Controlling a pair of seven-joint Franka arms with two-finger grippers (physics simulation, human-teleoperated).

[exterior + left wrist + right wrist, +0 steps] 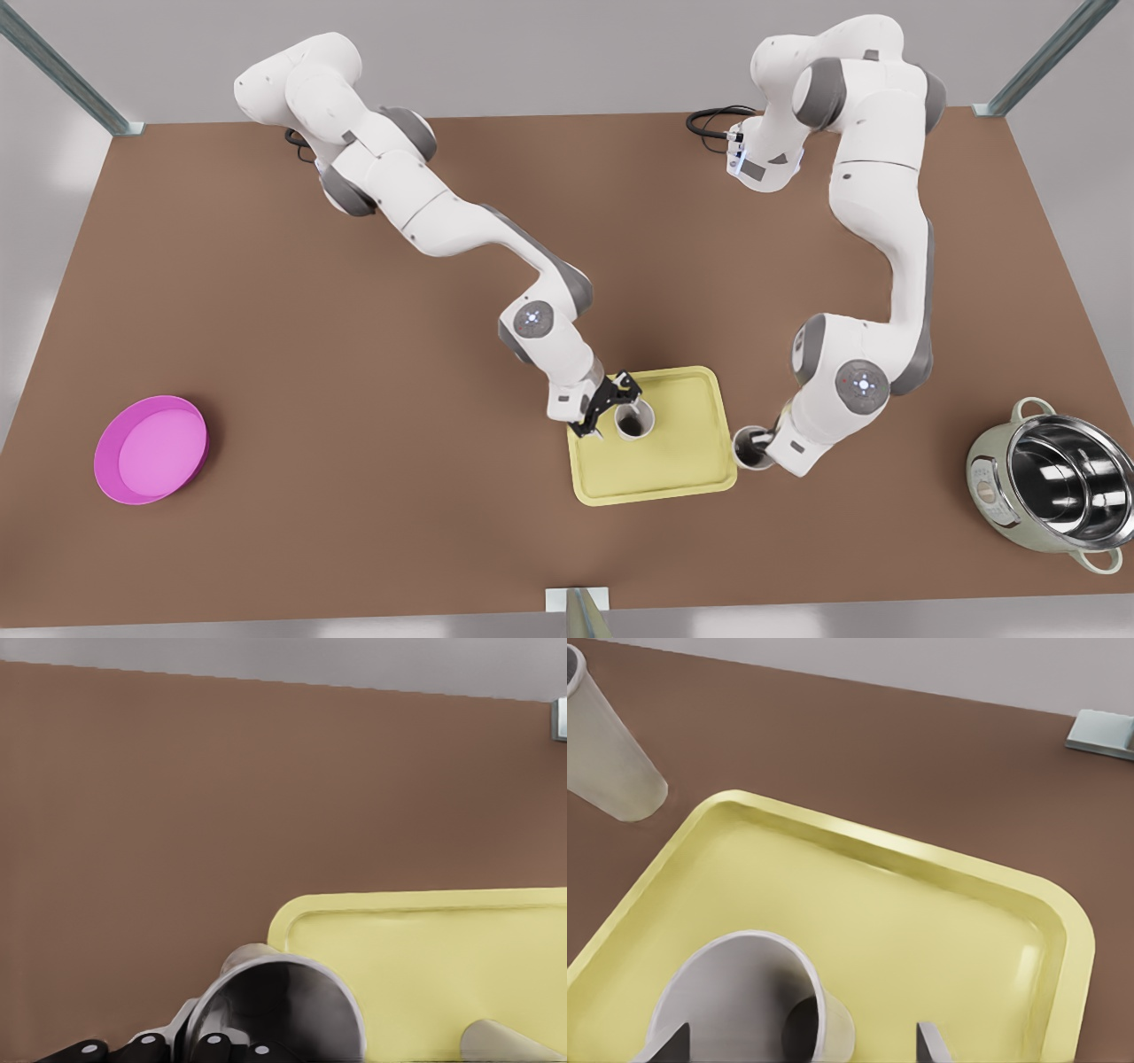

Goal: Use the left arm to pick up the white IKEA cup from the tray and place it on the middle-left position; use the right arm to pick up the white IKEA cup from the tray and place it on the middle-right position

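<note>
Cup one point(751, 446) is clasped by the left gripper point(763, 441) right of the tray point(673, 483), unplaced. Cup two point(634, 420), on the tray, is straddled by the wide-open right gripper point(609, 409).

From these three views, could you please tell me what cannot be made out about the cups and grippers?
1. Left gripper: in the front view its own wrist covers it, so its hold on the outer cup beside the tray is unclear.
2. The outer cup's base: visible in the right wrist view, but whether it is resting or lifted is unknown.
3. Inner cup, within the open right gripper: cut off by the right wrist view's edge.
</note>
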